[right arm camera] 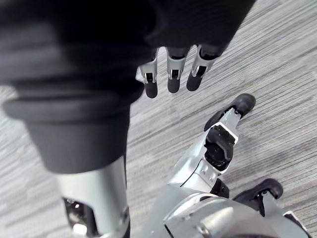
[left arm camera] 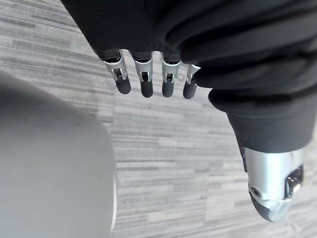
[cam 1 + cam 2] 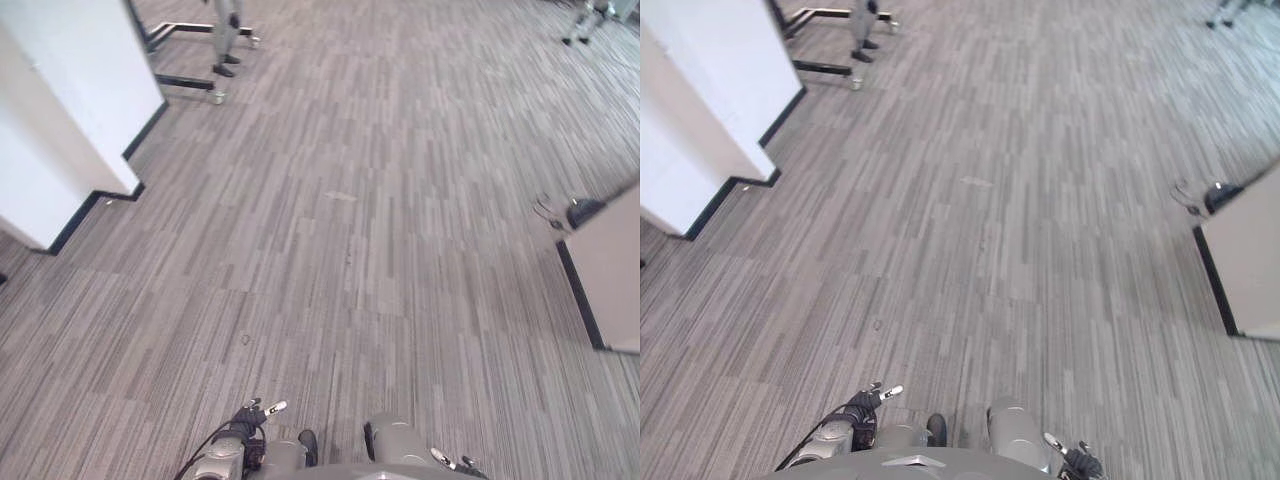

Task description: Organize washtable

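Grey striped carpet (image 3: 350,230) stretches ahead of me, with no washtable or loose item on it. My left hand (image 3: 245,418) hangs low at my left side; in the left wrist view its fingers (image 2: 147,82) hang straight and relaxed over the carpet, holding nothing. At my right side my right hand (image 3: 455,462) also hangs low. The right wrist view shows its fingers (image 1: 172,77) just as loose and empty.
A white partition with a black base (image 3: 70,110) stands at the left. A beige cabinet (image 3: 610,270) juts in at the right, with a dark object (image 3: 583,210) by its far corner. A wheeled metal frame (image 3: 190,82) and a robot's legs (image 3: 225,40) are at the far left.
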Robot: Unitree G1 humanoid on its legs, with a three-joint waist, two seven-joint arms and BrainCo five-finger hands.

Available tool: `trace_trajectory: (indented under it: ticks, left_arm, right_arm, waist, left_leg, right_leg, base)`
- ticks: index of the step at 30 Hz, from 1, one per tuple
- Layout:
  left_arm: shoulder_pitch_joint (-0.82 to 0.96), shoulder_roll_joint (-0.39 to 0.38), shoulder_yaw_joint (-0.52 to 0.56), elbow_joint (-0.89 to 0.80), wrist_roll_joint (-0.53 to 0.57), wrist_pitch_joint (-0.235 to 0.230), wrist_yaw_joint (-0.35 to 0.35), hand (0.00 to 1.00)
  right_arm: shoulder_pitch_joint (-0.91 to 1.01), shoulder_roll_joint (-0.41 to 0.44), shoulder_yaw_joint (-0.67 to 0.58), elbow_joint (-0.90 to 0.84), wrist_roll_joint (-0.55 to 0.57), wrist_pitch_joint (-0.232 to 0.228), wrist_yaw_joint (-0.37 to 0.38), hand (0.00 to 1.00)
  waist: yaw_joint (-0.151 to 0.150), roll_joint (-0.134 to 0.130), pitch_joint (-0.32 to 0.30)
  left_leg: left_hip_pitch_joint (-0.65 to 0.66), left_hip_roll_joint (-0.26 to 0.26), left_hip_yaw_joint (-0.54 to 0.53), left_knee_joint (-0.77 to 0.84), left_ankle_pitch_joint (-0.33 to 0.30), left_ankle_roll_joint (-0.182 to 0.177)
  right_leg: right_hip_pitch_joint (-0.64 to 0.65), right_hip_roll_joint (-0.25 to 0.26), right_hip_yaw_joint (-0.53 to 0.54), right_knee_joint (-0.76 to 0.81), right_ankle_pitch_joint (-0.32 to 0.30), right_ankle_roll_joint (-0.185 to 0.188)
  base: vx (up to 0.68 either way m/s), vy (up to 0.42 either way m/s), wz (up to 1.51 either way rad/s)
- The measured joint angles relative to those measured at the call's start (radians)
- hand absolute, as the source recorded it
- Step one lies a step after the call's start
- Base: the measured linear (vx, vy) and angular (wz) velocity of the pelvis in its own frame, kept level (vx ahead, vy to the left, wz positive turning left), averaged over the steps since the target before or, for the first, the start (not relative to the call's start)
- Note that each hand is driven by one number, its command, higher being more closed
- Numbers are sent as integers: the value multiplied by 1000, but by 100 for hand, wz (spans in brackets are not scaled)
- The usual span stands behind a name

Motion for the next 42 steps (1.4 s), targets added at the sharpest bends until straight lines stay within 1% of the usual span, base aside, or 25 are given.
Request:
trace_trajectory:
  ticks: [5, 6, 7, 9, 10, 11, 13, 15, 17, 18, 19, 20, 22, 23, 24, 26, 28, 29, 32, 34, 35, 36, 38, 40, 42]
  left_arm:
    - [-15, -45, 65, -15, 0, -1, 11, 0]
    - [-20, -49, 66, -16, 2, -1, 9, 0]
    - [-16, -69, 68, -13, 3, -3, 4, 0]
    - [-16, -106, 99, -7, 3, -2, -6, 0]
    - [-15, -146, 132, -5, 2, 0, -10, 0]
    - [-9, -145, 136, 1, 2, -1, -17, 0]
    - [-6, -143, 166, -5, -1, -1, -13, 0]
    - [-6, -113, 172, -48, -1, -9, -10, 0]
    - [-7, -107, 200, -73, -3, -24, -7, 0]
    - [-6, -107, 206, -78, -10, -30, -4, 0]
    - [-5, -106, 216, -84, -31, -35, 4, 0]
    - [0, -101, 218, -84, -39, -39, 15, 0]
    - [26, -83, 218, -73, -37, -39, 21, 0]
    - [23, -67, 218, -47, -36, -38, 25, 0]
    - [24, -47, 222, -27, -36, -28, 27, 0]
    - [5, -3, 205, 2, -35, -8, 28, 0]
    - [-5, 3, 161, 27, -34, 6, 30, 0]
    - [-20, -9, 119, 34, -35, 7, 29, 0]
    - [-61, -41, 99, 28, -38, 3, 31, 0]
    - [-90, -54, 91, 9, -38, -5, 34, 0]
    - [-92, -54, 91, -3, -38, -11, 33, 0]
    - [-92, -57, 92, -9, -38, -13, 33, 0]
    - [-78, -103, 145, -11, -38, -14, 33, 0]
    - [-42, -126, 202, -12, -38, -12, 33, 0]
    - [0, -119, 202, -23, -37, -11, 29, 0]
  right_arm:
    - [33, 4, -16, 12, 0, -7, -3, 0]
    - [48, 12, -35, 12, 0, -6, -3, 0]
    - [72, 26, -71, 12, 1, -3, -5, 0]
    - [109, 38, -99, 6, 3, 1, -5, 0]
    - [117, 15, -97, -1, 7, 2, -4, 0]
    - [110, -6, -94, -21, 25, 3, -4, 0]
    - [63, -15, -63, -30, 39, -3, -4, 0]
    - [18, -24, 15, -36, 38, -7, -3, 0]
    - [-15, -36, 90, -73, 39, -11, -4, 0]
    - [-21, -37, 103, -79, 40, -12, -4, 0]
    - [-31, -41, 119, -81, 40, -16, -4, 0]
    - [-30, -43, 125, -83, 40, -25, -4, 0]
    - [6, -46, 144, -93, 39, -25, -5, 0]
    - [36, -40, 145, -95, 39, -19, -6, 0]
    - [52, -23, 148, -94, 40, -18, -4, 0]
    - [63, 24, 106, -65, 45, -20, 0, 0]
    - [63, 22, 92, -40, 47, -20, 4, 0]
    - [57, 15, 68, -34, 48, -23, 6, 0]
    - [73, 1, 61, -24, 47, -21, 7, 0]
    - [73, -2, 50, -21, 48, -19, 6, 0]
    - [75, -2, 31, -16, 48, -18, 6, 0]
    - [79, -2, 18, -6, 48, -18, 6, 0]
    - [68, -16, -10, 2, 48, -8, 5, 0]
    - [62, -26, -1, -22, 48, -7, 6, 0]
    - [32, -41, 15, -33, 48, -9, 8, 0]
  waist:
    - [-3, 8, 1]
    - [-15, 16, -3]
    - [-46, 31, -6]
    - [-60, 14, -16]
    - [-58, 75, -3]
    - [-50, 95, -9]
    - [-24, 97, 0]
    - [16, 71, 9]
    - [41, 50, 15]
    - [46, 45, 11]
    - [62, 38, 7]
    - [81, 35, 2]
    - [79, 34, -25]
    - [80, 7, -37]
    - [76, -19, -55]
    - [26, -58, -47]
    - [12, -60, -40]
    - [9, -31, -30]
    - [-14, 2, -24]
    - [-25, 20, -24]
    - [-34, 22, -24]
    - [-41, 21, -27]
    - [-43, 62, -16]
    - [-28, 80, -12]
    - [0, 66, 5]
  left_leg:
    - [167, -13, 2, -102, -65, -2]
    - [212, -13, -19, -119, -70, -7]
    - [251, -16, -40, -106, -83, -50]
    - [236, -54, 8, 115, -111, -99]
    - [162, -20, 50, 396, -80, -162]
    - [50, 31, 96, 674, 33, -284]
    - [-80, 115, 108, 983, 90, -314]
    - [-171, 158, 98, 1067, 62, -266]
    - [-287, 227, 109, 863, 7, -175]
    - [-299, 236, 118, 755, -2, -163]
    - [-299, 238, 121, 492, -2, -164]
    - [-292, 237, 102, 283, 14, -184]
    - [-290, 240, 124, 276, 68, -205]
    - [-276, 217, 158, 350, 21, -184]
    - [-252, 189, 176, 366, -27, -163]
    - [-154, 126, 181, 313, -65, -124]
    - [-38, 113, 191, 203, -70, -117]
    - [62, 117, 193, 99, -65, -118]
    - [206, 113, 191, -44, -62, -123]
    - [266, 111, 188, -108, -65, -126]
    - [275, 107, 177, -97, -68, -132]
    - [274, 109, 161, -56, -70, -135]
    - [175, 179, 138, 324, -16, -185]
    - [32, 236, 99, 716, 140, -218]
    - [-86, 211, 14, 996, 149, -226]
  right_leg:
    - [-80, 98, -190, -320, -18, 15]
    - [-83, 131, -201, -379, -9, -1]
    - [-71, 155, -207, -422, 27, -72]
    - [0, 144, -212, -519, 122, -144]
    - [45, 146, -231, -470, 80, -191]
    - [105, 150, -196, -470, 23, -191]
    - [223, 158, -146, -507, -5, -197]
    - [340, 126, -68, -560, -29, -187]
    - [461, 61, 6, -649, -35, -177]
    - [476, 39, 28, -658, -43, -163]
    - [493, -4, 66, -655, -76, -124]
    - [514, -40, 109, -650, -148, -91]
    - [563, -93, 137, -616, -278, -21]
    - [554, -118, 154, -487, -295, -7]
    - [467, -127, 154, -277, -239, 28]
    - [279, -124, 109, 118, -30, 37]
    - [150, -103, 23, 180, -78, -2]
    - [76, -77, -60, 86, -95, -4]
    - [0, -33, -145, -190, -95, -10]
    - [-35, -8, -173, -403, -40, -16]
    - [-36, 7, -167, -495, 73, -42]
    - [-18, 4, -157, -493, 127, -61]
    - [65, 12, -187, -456, 48, -103]
    - [153, 39, -193, -460, -4, -138]
    - [319, 57, -161, -522, -21, -159]
  base:
    - [440, 15, 16]
    - [353, -161, 69]
    - [567, -154, 107]
    - [644, -42, 86]
    - [740, -27, 32]
    - [717, -46, 8]
    - [443, -189, -42]
    - [130, -182, -67]
    - [-64, -45, -63]
    - [-154, 33, -76]
    - [-129, 70, -106]
    - [-130, 74, -116]
    - [124, 138, -86]
    - [498, 155, -53]
    - [676, 104, -21]
    - [677, 58, 20]
    - [605, 61, 2]
    - [426, 60, -18]
    - [54, 20, 2]
    - [65, -72, 21]
    - [234, -156, 41]
    - [459, -288, 50]
    - [436, -336, 28]
    - [169, -254, -15]
    - [19, -198, -30]
